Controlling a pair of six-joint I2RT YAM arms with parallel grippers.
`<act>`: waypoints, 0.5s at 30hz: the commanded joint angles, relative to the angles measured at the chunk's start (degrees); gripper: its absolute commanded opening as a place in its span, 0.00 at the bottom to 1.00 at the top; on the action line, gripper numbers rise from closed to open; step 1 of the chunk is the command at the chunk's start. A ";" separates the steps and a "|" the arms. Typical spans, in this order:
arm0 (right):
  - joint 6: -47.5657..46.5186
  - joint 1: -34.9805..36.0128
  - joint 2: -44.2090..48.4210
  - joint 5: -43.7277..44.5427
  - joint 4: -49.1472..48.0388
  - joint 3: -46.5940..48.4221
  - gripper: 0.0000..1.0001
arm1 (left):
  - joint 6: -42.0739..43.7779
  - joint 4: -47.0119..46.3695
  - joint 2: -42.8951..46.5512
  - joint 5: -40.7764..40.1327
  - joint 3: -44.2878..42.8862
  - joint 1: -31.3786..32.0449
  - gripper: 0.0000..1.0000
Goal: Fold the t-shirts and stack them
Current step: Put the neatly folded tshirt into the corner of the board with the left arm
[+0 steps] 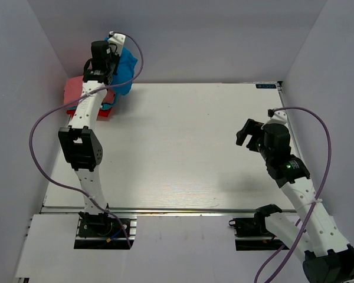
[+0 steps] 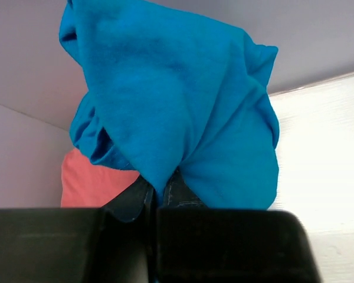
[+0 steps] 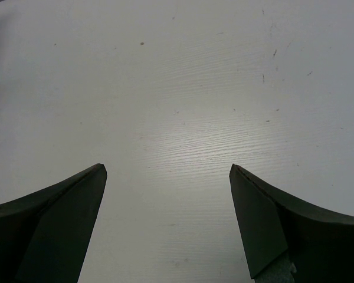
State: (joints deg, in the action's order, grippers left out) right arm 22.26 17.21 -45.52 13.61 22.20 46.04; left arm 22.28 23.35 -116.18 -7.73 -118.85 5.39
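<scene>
Left gripper (image 2: 157,197): jaws pressed together on a gather of cloth, pinching the royal-blue t-shirt (image 2: 183,106).
Royal-blue t-shirt vs jaws: in the left wrist view the cloth is caught right at the jaw tips. From there it bunches toward 12 o'clock and spreads to 10 and 2 o'clock, filling most of the view.
Royal-blue t-shirt, top view: a crumpled bundle (image 1: 125,69) at the table's 10 o'clock corner, just on the 2 o'clock side of the left gripper (image 1: 111,81), against the back wall.
Pile: a salmon-pink t-shirt (image 1: 76,89) lies at the same corner, partly under the left arm. A red t-shirt (image 1: 101,114) shows as an edge at the pile's 5 o'clock side. In the left wrist view the salmon-pink t-shirt (image 2: 91,183) sits at 8 o'clock of the blue bundle.
Blue bundle touching pile: cannot tell.
Right gripper (image 3: 168,171): jaws spread wide, nothing between them, only bare table (image 3: 177,71) beneath.
Right gripper, top view: at the table's (image 1: 183,147) 3 o'clock side (image 1: 245,133), well apart from every shirt.
</scene>
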 commanded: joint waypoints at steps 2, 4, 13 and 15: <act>0.06 -0.25 -0.62 2.39 0.57 3.18 0.90 | 0.66 0.20 -1.59 3.24 -4.55 -3.44 0.00; 0.24 -0.34 -0.98 2.74 0.13 3.00 0.90 | 0.13 -2.16 -2.12 3.95 -4.02 -4.59 0.00; 0.68 -0.34 -4.58 1.51 -2.77 1.16 0.90 | -1.19 -4.36 -2.12 5.79 -4.02 -11.18 0.00; 0.42 -0.25 -5.54 1.51 -3.03 1.42 0.90 | -1.19 -5.07 -2.12 5.79 -2.71 -12.93 0.00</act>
State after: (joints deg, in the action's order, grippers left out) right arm 22.50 17.21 -50.43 14.85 22.22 46.72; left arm 21.47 22.17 -121.64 -2.94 -120.51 -5.23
